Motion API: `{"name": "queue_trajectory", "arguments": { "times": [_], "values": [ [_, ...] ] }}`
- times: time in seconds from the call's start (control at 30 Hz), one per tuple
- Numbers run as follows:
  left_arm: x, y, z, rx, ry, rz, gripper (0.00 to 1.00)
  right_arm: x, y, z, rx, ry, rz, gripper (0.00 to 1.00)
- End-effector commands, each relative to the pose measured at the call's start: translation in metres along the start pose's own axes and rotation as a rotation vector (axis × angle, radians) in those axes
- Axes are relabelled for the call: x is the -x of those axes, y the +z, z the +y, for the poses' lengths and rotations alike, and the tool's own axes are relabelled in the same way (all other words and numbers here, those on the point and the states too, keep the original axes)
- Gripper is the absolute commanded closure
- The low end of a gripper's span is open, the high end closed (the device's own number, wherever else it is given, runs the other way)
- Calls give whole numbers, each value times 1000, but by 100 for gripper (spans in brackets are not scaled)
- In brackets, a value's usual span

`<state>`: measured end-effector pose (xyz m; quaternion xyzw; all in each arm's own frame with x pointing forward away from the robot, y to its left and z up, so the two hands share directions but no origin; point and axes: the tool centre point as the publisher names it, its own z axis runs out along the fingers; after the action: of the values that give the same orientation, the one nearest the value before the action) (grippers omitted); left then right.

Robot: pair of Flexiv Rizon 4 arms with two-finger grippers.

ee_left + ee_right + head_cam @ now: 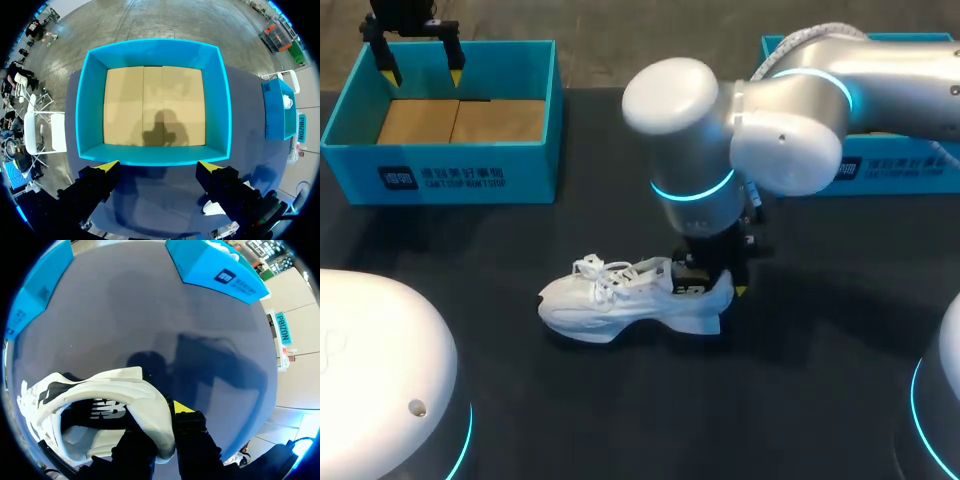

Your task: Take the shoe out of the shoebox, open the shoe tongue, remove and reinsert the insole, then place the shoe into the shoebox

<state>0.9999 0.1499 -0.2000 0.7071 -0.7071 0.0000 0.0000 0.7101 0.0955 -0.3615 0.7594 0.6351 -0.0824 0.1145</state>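
Shoe [630,298] crosswise, toe leftward

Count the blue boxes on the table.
2. One open shoebox sits far left, under the left gripper; a second blue box sits far right, partly hidden behind the right arm. No others show.

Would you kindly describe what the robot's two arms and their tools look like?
The right arm and left arm are glossy silver-white, with rounded joints ringed by glowing cyan bands; a ribbed grey hose runs along the right one. The left tool is black with two bright yellow-tipped fingers; the right tool is black too, one yellow tip showing.
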Motion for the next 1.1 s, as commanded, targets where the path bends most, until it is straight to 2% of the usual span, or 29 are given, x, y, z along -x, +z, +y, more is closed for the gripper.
{"name": "queue_trajectory", "arguments": {
  "times": [0.03, 0.3, 0.33, 0.37, 0.43, 0.47, 0.7, 0.83, 0.93, 1.03, 1.07, 1.1],
  "values": [
    [0, 0, 0, 0, 0, 0, 0, -5, 13, 2, 0, 1, 9, 100],
    [0, 0, 0, 0, 0, 0, 0, -1, 17, 2, -8, 11, 14, 100],
    [0, 0, 0, 0, 0, 0, 0, -1, 17, 2, -8, 11, 15, 95],
    [0, 0, 0, 0, 0, 0, 0, -1, 17, 1, -12, 14, 15, 73],
    [0, 0, 0, 0, 0, 0, 0, 0, 15, 1, -17, 13, 24, 50],
    [0, 0, 0, 0, 0, 0, 0, 0, 12, 0, -20, 12, 30, 0],
    [0, 0, 0, 0, 0, 0, 0, 3, -25, -9, 17, -71, 92, 0],
    [0, 0, 0, 0, 0, 0, 0, 4, -49, -10, 81, -210, 141, 0],
    [0, 0, 0, 0, 0, 0, 0, 3, -59, -9, 136, -341, 174, 0],
    [0, 0, 0, 0, 0, 0, 0, 0, -69, -8, 192, -530, 234, 0],
    [0, 0, 0, 0, 0, 0, 0, -3, -73, -8, 216, -646, 285, 0],
    [0, 0, 0, 0, 0, 0, 0, -4, -75, -9, 229, -698, 311, 0]
  ]
}}
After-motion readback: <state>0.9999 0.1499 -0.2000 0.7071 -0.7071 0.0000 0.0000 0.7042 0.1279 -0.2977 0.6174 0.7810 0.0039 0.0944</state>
